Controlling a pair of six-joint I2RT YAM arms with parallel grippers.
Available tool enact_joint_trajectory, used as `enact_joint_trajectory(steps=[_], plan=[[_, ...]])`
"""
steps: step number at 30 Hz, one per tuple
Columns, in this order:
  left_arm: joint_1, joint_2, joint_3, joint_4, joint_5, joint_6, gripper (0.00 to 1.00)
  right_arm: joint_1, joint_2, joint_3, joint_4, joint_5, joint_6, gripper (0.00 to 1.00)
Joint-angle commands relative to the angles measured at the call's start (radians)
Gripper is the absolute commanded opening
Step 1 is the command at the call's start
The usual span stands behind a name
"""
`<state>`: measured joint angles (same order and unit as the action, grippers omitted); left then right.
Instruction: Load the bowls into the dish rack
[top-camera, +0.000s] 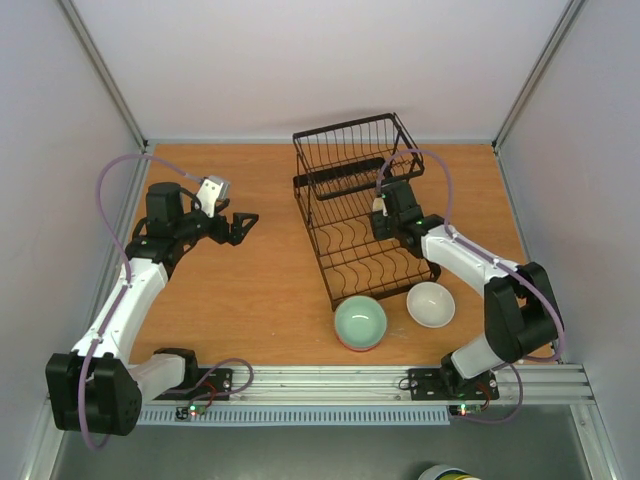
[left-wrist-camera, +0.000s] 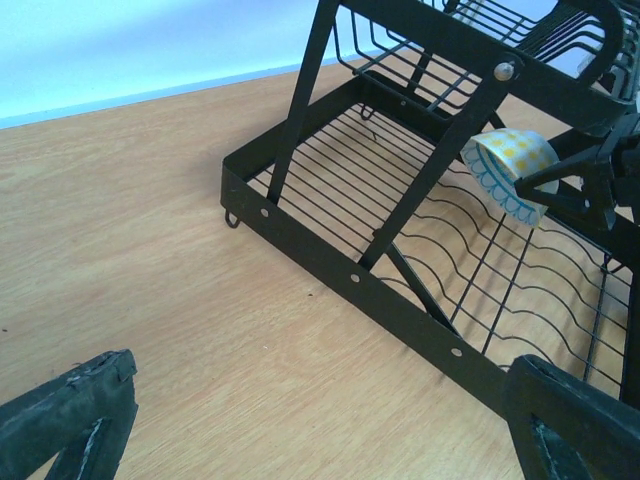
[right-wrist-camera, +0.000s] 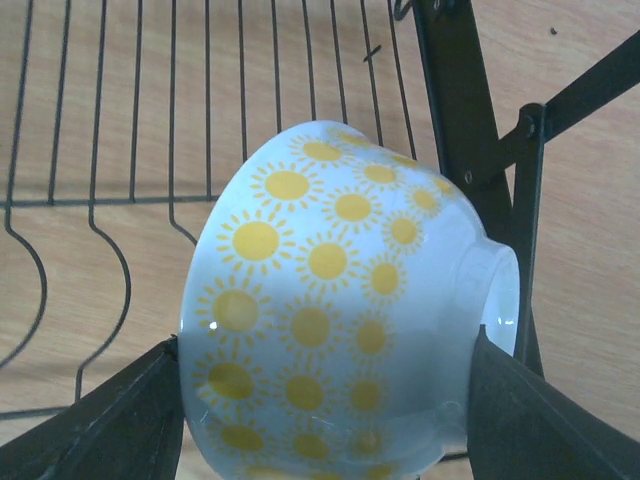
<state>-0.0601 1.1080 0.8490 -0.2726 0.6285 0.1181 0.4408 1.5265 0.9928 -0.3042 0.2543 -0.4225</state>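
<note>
One white ceramic bowl dotted with yellow suns (right-wrist-camera: 330, 300) sits clenched on edge in the right tool (right-wrist-camera: 322, 410), above the tines of the black wire dish rack (top-camera: 315, 240).

- The white-and-black left arm (top-camera: 130, 290) stretches forward from its base with the elbow bent. Its black two-finger left gripper (top-camera: 246, 227) is spread wide, with nothing between the fingers (left-wrist-camera: 70, 420).
- The white-and-black right arm (top-camera: 470, 262) is folded at the elbow, forearm angling forward and left. Its black right gripper (top-camera: 384, 207) is clamped on a white ceramic bowl with yellow sun dots (right-wrist-camera: 330, 300), one finger pressed against each side.
</note>
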Motion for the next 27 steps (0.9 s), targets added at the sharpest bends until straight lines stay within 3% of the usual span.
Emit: enact_joint_trajectory(steps=[1,6,11,19,27], plan=[[0.006,0.01,-0.005,0.041,0.021,-0.008,0.99,-0.073,-0.018,-0.05,-0.007,-0.203,0.137,0.11],[0.006,0.014,-0.004,0.04,0.022,-0.007,0.99,-0.074,-0.03,-0.07,0.044,-0.295,0.124,0.11],[0.005,0.006,-0.005,0.041,0.019,-0.006,0.99,-0.074,-0.016,-0.059,0.016,-0.268,0.116,0.15],[0.006,0.01,-0.005,0.045,0.029,-0.009,0.99,-0.074,-0.067,-0.076,-0.07,-0.156,0.186,0.54],[0.006,0.012,-0.004,0.044,0.026,-0.012,0.99,-0.074,-0.122,-0.082,-0.16,-0.096,0.223,0.68]])
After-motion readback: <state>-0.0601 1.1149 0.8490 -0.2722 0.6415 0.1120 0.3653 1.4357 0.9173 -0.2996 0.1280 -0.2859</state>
